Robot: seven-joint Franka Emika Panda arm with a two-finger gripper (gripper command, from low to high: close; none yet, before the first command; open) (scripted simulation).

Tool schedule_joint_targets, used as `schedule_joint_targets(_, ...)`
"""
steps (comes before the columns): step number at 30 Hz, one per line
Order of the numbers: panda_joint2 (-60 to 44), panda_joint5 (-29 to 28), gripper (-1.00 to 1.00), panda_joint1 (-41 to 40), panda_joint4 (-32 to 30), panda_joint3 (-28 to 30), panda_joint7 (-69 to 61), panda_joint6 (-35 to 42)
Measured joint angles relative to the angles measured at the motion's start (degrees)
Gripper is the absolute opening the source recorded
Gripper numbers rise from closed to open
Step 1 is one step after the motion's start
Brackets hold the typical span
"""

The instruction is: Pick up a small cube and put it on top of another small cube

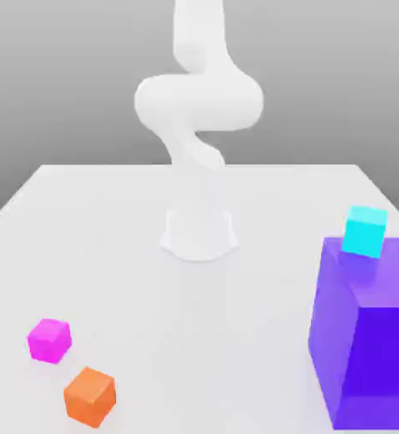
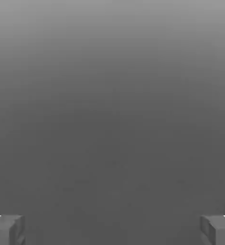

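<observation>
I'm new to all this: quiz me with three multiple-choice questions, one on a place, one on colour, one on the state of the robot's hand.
1. Where is the cyan cube?
A) On the purple cube
B) Beside the pink cube
C) At the robot's base

2. What colour is the small cube nearest the pink one?
A) Green
B) Orange
C) Yellow

3. How is the hand?
A) Shut, empty
B) Gripping a cube
C) Open, empty

Key:
1 A: it rests on the purple top.
2 B: the orange cube sits close by.
3 C: its fingers stand wide apart, nothing between.
</observation>
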State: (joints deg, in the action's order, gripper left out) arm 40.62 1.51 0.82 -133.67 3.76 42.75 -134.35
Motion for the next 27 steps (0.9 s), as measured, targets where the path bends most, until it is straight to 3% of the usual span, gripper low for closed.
schedule_joint_targets(16, -33.8, 12.1, 0.00, 0.3, -12.1, 19.6, -21.5, -16.4)
schedule_joint_targets(24, -48.9, 12.1, 0.00, -6.4, -18.1, 23.2, -27.7, -25.1)
schedule_joint_targets(27, -53.3, 15.6, 0.00, -8.9, -17.6, 20.7, -30.9, -28.2)
